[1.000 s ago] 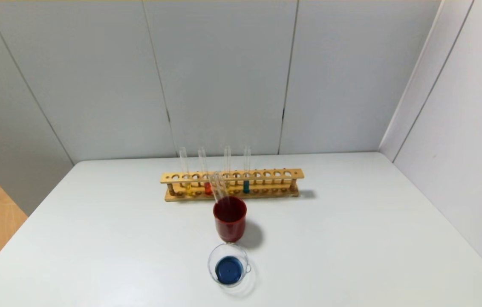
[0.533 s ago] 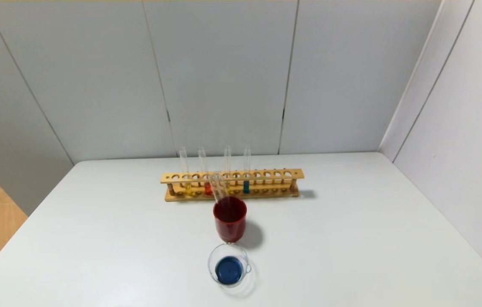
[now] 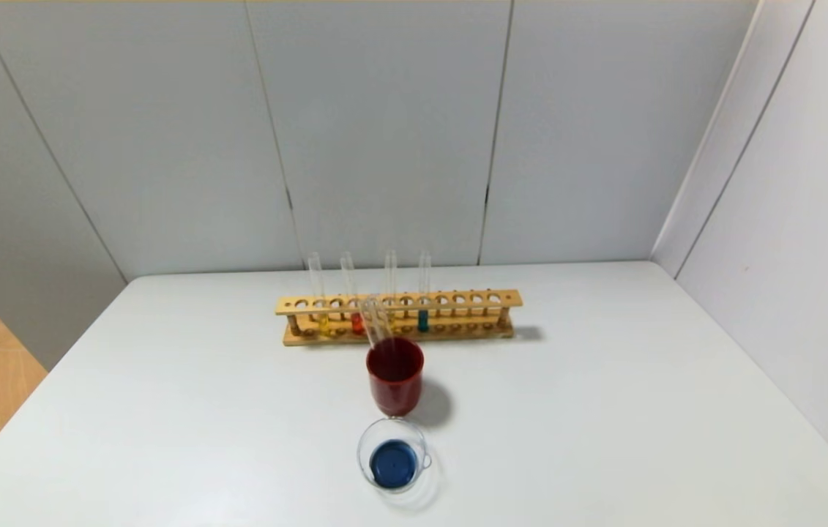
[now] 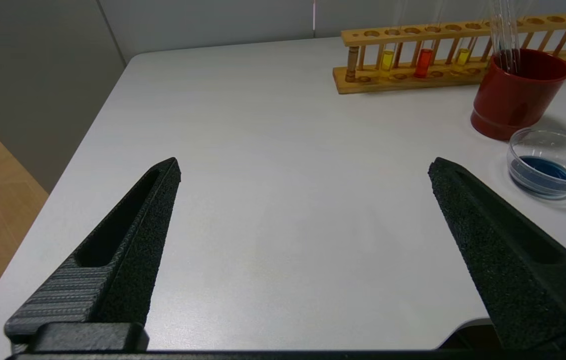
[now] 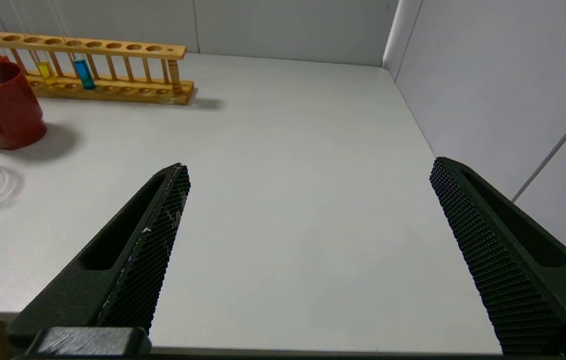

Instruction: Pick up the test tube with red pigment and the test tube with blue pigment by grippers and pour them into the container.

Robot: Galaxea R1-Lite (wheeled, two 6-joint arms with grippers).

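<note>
A test tube with red pigment [image 3: 356, 322] [image 4: 423, 62] stands in the wooden rack [image 3: 457, 300]. Farther along the rack is a tube of darker teal-blue liquid [image 3: 423, 320] [image 5: 84, 75]. That is the test tube with blue pigment. Empty clear tubes [image 3: 375, 318] lean in a dark red cup [image 3: 394, 384]. In front of the cup, the container [image 3: 359, 454] [image 4: 553, 132] holds blue liquid. My left gripper [image 4: 303, 167] hangs open over the table's near left part. My right gripper [image 5: 308, 167] hangs open over the near right part. Neither arm shows in the head view.
Two tubes of yellow liquid [image 3: 323, 322] [image 5: 46, 72] also stand in the rack. Grey wall panels close off the back and the right side [image 3: 787, 219]. The table's near edge lies just under both grippers.
</note>
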